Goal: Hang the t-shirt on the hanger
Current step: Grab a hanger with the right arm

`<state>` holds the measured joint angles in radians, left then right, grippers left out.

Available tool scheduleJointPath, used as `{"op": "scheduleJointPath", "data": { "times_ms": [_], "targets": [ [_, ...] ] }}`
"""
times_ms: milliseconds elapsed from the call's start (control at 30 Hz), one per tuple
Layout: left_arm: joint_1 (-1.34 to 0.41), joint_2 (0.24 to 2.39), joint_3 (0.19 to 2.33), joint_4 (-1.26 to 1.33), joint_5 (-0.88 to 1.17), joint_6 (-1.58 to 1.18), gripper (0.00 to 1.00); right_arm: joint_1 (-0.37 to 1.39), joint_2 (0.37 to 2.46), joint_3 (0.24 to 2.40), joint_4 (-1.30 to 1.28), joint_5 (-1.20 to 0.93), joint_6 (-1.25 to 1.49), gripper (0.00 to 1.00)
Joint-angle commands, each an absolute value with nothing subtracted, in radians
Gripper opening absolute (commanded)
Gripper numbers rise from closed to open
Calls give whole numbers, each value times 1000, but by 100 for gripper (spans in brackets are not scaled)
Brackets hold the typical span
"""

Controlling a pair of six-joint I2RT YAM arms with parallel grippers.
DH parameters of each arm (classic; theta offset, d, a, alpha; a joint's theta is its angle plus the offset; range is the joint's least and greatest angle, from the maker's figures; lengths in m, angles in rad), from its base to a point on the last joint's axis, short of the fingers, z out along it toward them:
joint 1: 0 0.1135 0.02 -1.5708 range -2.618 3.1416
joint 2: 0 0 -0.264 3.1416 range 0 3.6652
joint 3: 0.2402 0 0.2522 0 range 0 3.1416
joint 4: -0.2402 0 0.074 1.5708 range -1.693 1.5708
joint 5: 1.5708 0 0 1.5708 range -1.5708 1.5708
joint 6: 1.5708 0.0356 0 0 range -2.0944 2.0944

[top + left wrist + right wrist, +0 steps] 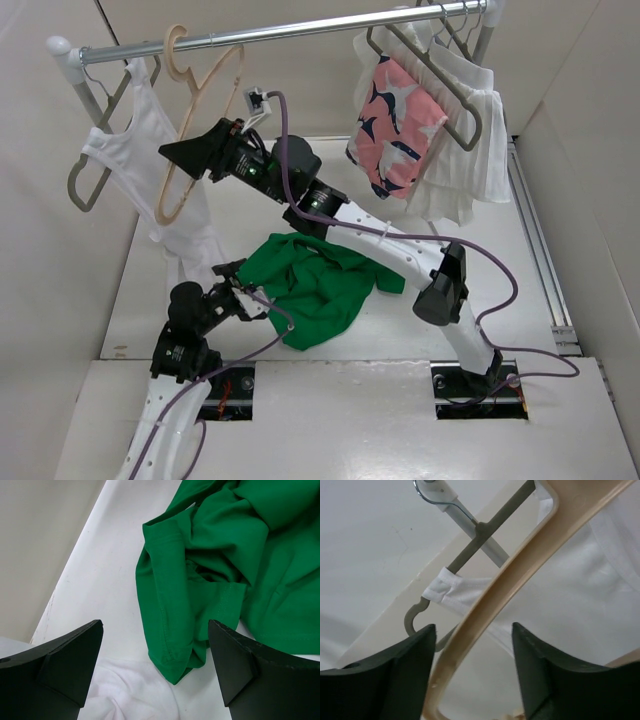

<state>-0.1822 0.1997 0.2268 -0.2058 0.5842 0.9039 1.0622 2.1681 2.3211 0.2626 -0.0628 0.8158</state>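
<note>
The right gripper [472, 635] stood wide around one arm of the hanger [520, 565] (hook on the rail [300, 32]); it should close squarely to stop swinging. The left gripper [156, 630], also wide, hovered over the t-shirt [315, 285] crumpled on the counter [480, 280].

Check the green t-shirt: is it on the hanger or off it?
Off. The t-shirt lies crumpled on the table; the hanger hangs bare on the rail, straddled by the open right gripper.

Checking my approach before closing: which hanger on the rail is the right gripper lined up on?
The pale beige wooden hanger: its arm runs through the open right gripper. Unlike the thicker grey hangers, it is bare.
</note>
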Motion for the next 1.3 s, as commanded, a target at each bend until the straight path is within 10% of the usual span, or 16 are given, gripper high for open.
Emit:
{"op": "scheduleJointPath", "data": {
  "times_ms": [0, 433, 1033, 1267],
  "targets": [
    [-186, 179, 221, -170, 581, 894, 83, 1075, 2146, 2347, 304, -38, 818, 63],
    [-186, 170, 221, -170, 581, 885, 83, 1085, 2029, 2164, 399, -60, 799, 0],
    [-186, 94, 327, -192, 718, 909, 70, 793, 1462, 1379, 117, -540, 339, 0],
    [-186, 15, 266, 105, 562, 721, 88, 765, 1264, 1097, -34, -702, 178, 0]
  ]
}}
